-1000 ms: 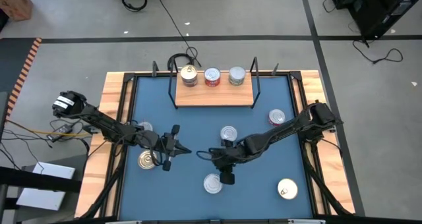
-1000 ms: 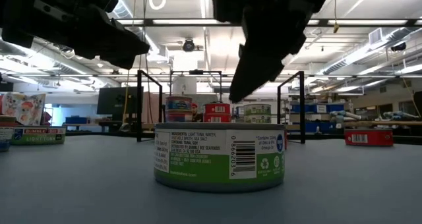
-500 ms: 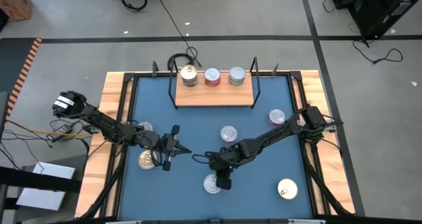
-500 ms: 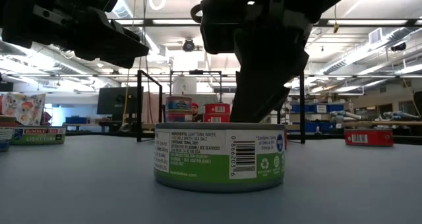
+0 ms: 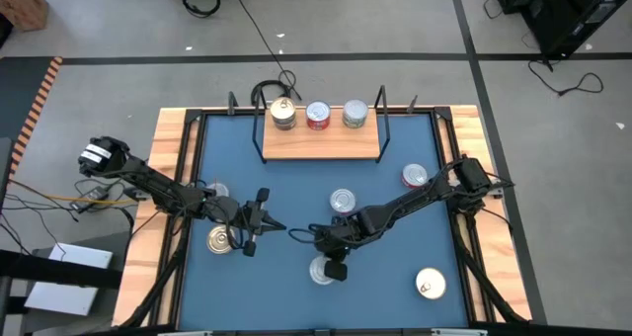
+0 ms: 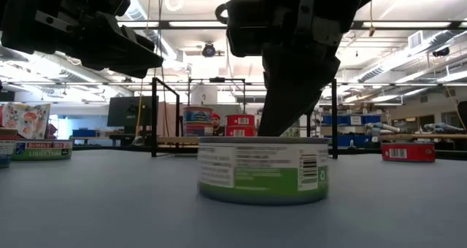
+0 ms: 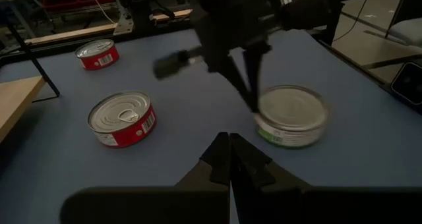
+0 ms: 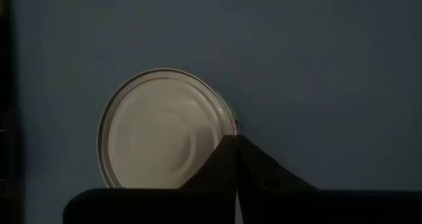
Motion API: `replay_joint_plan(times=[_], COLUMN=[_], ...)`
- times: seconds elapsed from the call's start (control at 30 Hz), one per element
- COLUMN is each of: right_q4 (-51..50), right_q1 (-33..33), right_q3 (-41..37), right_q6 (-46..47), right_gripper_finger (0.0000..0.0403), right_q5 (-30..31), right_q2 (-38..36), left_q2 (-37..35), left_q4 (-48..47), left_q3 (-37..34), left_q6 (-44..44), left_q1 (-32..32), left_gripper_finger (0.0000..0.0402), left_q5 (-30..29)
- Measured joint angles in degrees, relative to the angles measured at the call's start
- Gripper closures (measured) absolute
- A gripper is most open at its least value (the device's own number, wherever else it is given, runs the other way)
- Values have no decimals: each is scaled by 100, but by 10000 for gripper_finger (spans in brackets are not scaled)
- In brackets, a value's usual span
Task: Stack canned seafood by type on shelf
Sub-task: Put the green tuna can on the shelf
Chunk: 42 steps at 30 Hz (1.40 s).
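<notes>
A plain silver-lidded tin with a green label (image 6: 263, 171) stands on the blue table near its front middle; it also shows in the high view (image 5: 321, 270) and the right wrist view (image 8: 161, 128). My right gripper (image 8: 235, 140) is shut, its tips at this tin's rim. My left gripper (image 7: 229, 145) is shut and empty, hovering left of the middle (image 5: 262, 220). The light-wood shelf (image 5: 321, 143) at the far side carries a gold-lidded tin (image 5: 283, 112), a red-sided tin (image 5: 318, 115) and a silver-lidded tin (image 5: 355, 114). My right gripper touches the silver-lidded tin with its shut fingertips at the top rim (image 8: 231, 122), on the tin's far-right side. The fingers (image 6: 281, 109) slant down from above. The tin stands flat on the table, lid up.
Red-sided tins stand at the middle (image 5: 342, 200) and the right (image 5: 414, 176). Gold-lidded tins lie at the left (image 5: 221, 240) and near right (image 5: 429, 284). Another tin (image 5: 215, 190) shows partly under my left arm. The table's wooden rim (image 5: 168, 178) runs round it.
My right gripper has come down and a little toward the table's left edge, onto the silver-lidded tin. The tin has slid a little toward the right and turned about, its label now facing differently, still flat on the table.
</notes>
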Motion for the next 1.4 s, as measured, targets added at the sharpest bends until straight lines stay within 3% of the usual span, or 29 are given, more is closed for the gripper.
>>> replay_joint_plan(times=[0.4, 0.9, 1.4], right_q4=[-1264, -1183, -1284], right_q1=[-28, 370, 721], right_q3=[-10, -8, 1], right_q6=[367, -644, -2064], right_gripper_finger=[392, 250, 295], right_q5=[1704, 1686, 1552], right_q2=[-699, -841, -136], left_q2=[0, 0, 0], left_q4=[-1, -42, -82], left_q3=[2, 2, 2], left_q6=[-6, -8, -6], left_q1=[0, 0, 0], left_gripper_finger=[398, 398, 398], left_q5=[-3, -3, -5])
